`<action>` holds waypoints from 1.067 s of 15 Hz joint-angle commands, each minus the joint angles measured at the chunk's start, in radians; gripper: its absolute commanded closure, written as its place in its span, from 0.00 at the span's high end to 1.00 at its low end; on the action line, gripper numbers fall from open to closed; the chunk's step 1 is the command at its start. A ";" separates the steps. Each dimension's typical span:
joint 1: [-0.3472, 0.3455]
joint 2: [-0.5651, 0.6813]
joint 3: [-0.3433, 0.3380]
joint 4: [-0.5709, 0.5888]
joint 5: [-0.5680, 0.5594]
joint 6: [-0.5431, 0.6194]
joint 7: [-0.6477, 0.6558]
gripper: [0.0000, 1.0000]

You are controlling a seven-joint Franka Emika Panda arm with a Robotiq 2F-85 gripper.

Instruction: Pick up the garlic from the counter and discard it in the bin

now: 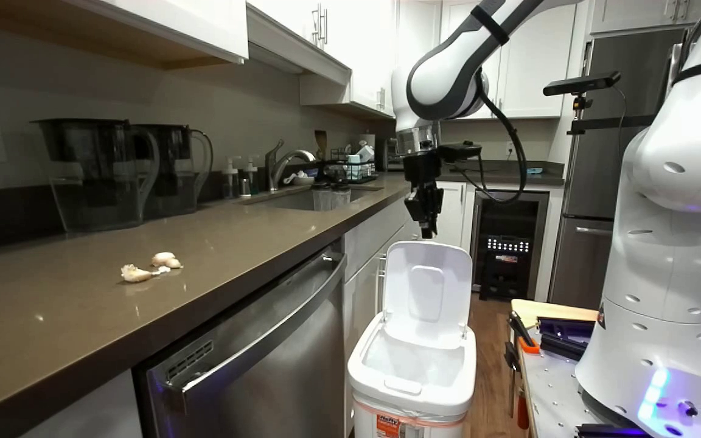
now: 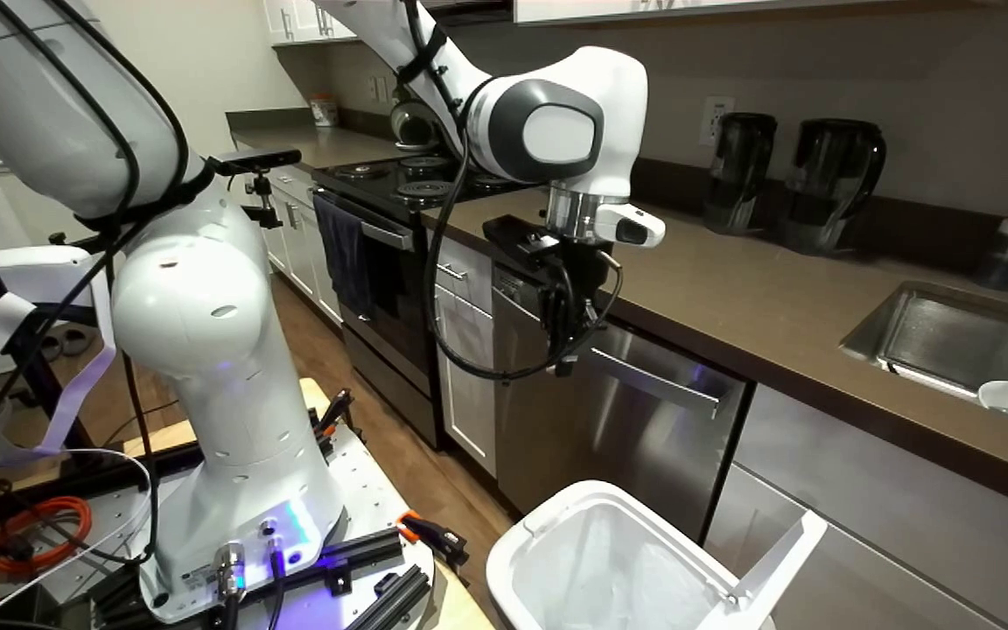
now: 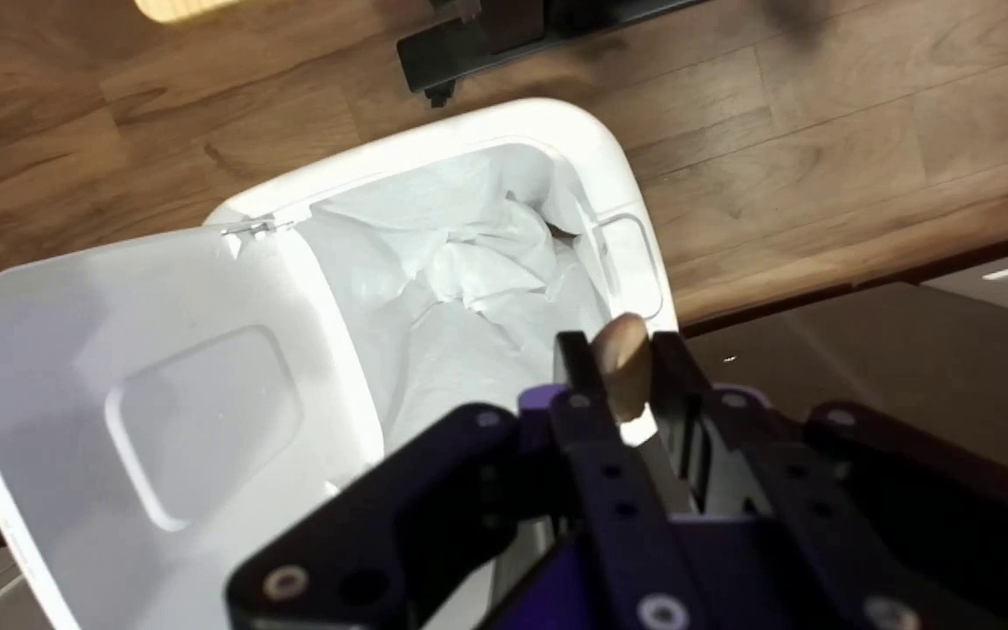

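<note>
Kitchen bench point(image 1: 235, 243) bears garlic pieces point(image 1: 136, 274) as your pincer point(image 3: 619, 343) holds a clove point(image 3: 626, 372)

At left in an exterior view, the garlic pieces lie on the glossy top, near two dark-topped pitchers point(image 1: 98, 188). The leftmost lies lengthwise left to right, a small white bit at its right end; the rounder pair just beside it is too small for you to tell any long axis. Expect them light, firm and papery, apt to roll or shed skin; take hold across the plump middle, never by a loose flake.

Rightward, the bin point(image 1: 411, 398) stands with its lid point(image 1: 428, 283) raised. In the wrist view your pincer is narrow, its fingers point(image 3: 677, 376) pressing both flanks of what looks like garlic. The clove's long axis follows the fingers, one rounded end poking just past their tips, seen against the bin's front rim point(image 3: 631, 254). That hold, across the short way, should suit it; a harder squeeze could bruise it or shoot it loose. Whether it hangs squarely above the opening, you cannot tell.
</note>
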 commanded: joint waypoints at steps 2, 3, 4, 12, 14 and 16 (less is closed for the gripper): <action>-0.010 0.123 0.013 0.157 -0.030 -0.005 0.085 0.08; -0.008 0.149 0.010 0.191 -0.027 -0.010 0.093 0.08; -0.005 0.171 0.009 0.222 -0.023 -0.021 0.103 0.09; 0.046 0.309 0.011 0.420 0.030 -0.098 0.068 0.84; 0.067 0.324 0.022 0.453 0.039 -0.092 0.035 0.95; 0.090 0.342 0.038 0.492 0.043 -0.078 0.002 1.00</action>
